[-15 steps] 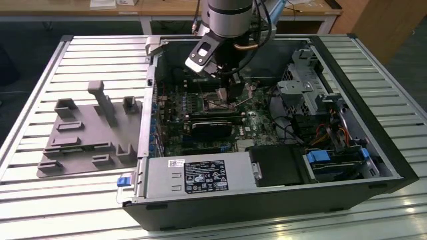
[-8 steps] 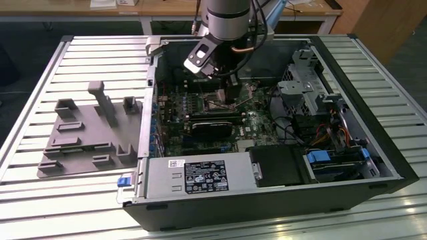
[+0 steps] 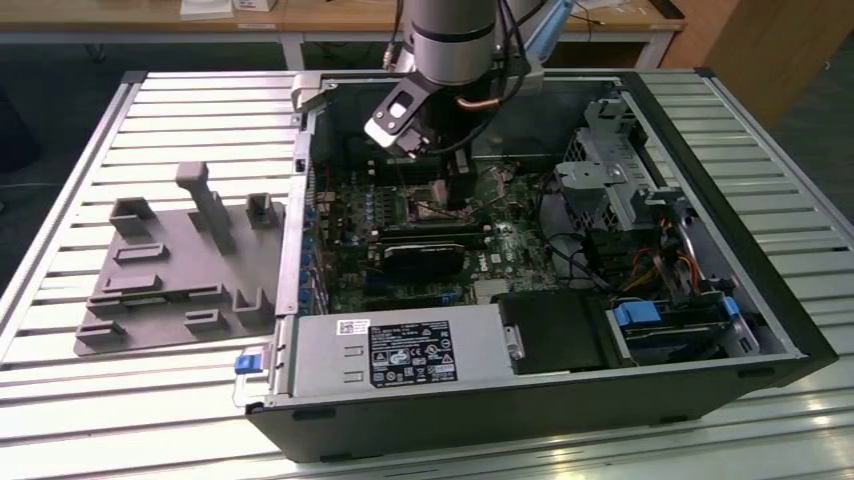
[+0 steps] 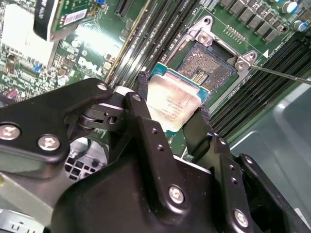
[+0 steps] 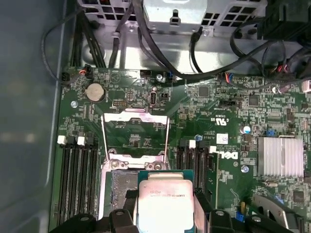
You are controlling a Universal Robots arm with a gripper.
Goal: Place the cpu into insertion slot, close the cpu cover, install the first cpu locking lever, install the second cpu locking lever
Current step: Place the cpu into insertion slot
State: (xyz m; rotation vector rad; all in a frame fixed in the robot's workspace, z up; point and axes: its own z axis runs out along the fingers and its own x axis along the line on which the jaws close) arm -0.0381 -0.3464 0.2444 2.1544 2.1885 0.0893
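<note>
**CPU gripped over the open slot, not yet seated**

The black fingers (image 4: 197, 130) are clenched on opposite edges of the cpu (image 4: 171, 103), a flat square chip with a dull silver-grey metal top on a green base. It hangs just beside the insertion slot (image 4: 208, 68), whose dark pin field lies bare. At the slot's far edge in the first wrist view, the cpu cover (image 5: 135, 117), a thin bright metal frame with a cut-out centre, stands swung open. A thin wire lever (image 4: 279, 74) juts free beside the slot. Seating, closing the cover and both levers appear still undone. The green motherboard (image 5: 218, 97) surrounds the slot.
</note>
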